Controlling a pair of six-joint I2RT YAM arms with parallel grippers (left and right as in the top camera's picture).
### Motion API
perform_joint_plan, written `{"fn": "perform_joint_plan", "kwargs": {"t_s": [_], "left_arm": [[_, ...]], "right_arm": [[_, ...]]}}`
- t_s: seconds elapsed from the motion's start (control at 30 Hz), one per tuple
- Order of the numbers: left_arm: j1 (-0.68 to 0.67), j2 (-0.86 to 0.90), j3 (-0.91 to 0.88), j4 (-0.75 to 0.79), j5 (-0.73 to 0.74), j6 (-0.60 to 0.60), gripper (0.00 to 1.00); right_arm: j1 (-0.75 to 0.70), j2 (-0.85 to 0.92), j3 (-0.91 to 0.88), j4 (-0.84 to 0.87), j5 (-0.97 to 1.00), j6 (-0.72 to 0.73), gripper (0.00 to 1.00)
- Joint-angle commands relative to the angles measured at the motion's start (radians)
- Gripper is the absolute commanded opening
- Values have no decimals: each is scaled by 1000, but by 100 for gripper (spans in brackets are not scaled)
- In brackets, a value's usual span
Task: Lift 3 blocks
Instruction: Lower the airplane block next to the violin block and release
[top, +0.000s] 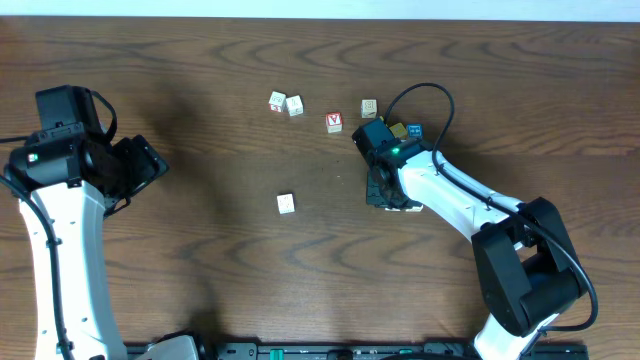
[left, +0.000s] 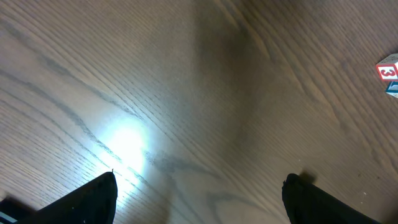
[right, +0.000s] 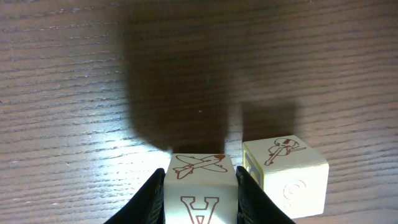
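Overhead, the left hand (top: 150, 167) hangs over bare surface (top: 220, 270) at the far left, well apart from every block. The right hand (top: 392, 196) is down at the surface right of centre, and its grip is hidden from above. A lone cream block (top: 286, 204) lies by itself between the two arms. Further back lie a pair of pale blocks (top: 285, 103), a red-faced block (top: 334, 122) and a tan block (top: 369, 108). Just behind the right hand are a yellow block (top: 398, 130) and a blue block (top: 414, 131).

The left wrist view shows the left hand's two fingers (left: 93, 196) spread wide with nothing between them, over wood grain. A block with a red 3 (left: 388, 71) is cut off at the right edge.

In the right wrist view, the right hand is closed on the airplane block (right: 200, 180). This cream cube has a reddish plane on top and a letter A on its near face, and it is pinched on two opposite flat sides. Whether it has left the surface cannot be told. A violin block (right: 285, 174) rests just beside it on the right, close but seemingly not touching.

These cubes look light, rigid and smooth-faced. A square pinch across parallel faces, near mid-height, should hold them, while a corner grip would likely let one twist out. The close neighbour could be nudged as the cube rises.
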Motion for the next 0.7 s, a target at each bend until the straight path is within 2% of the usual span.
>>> {"fn": "perform_joint_plan", "kwargs": {"t_s": [0.0,0.23,0.67], "left_arm": [[5,2,10,-3,-5,-9,85],[5,2,10,-3,-5,-9,85],[5,2,10,-3,-5,-9,85]], "right_arm": [[-22,-23,-7,-2,29,-15,24],[-22,-23,-7,-3,29,-15,30],[-22,-23,-7,-5,28,-23,34]]}}
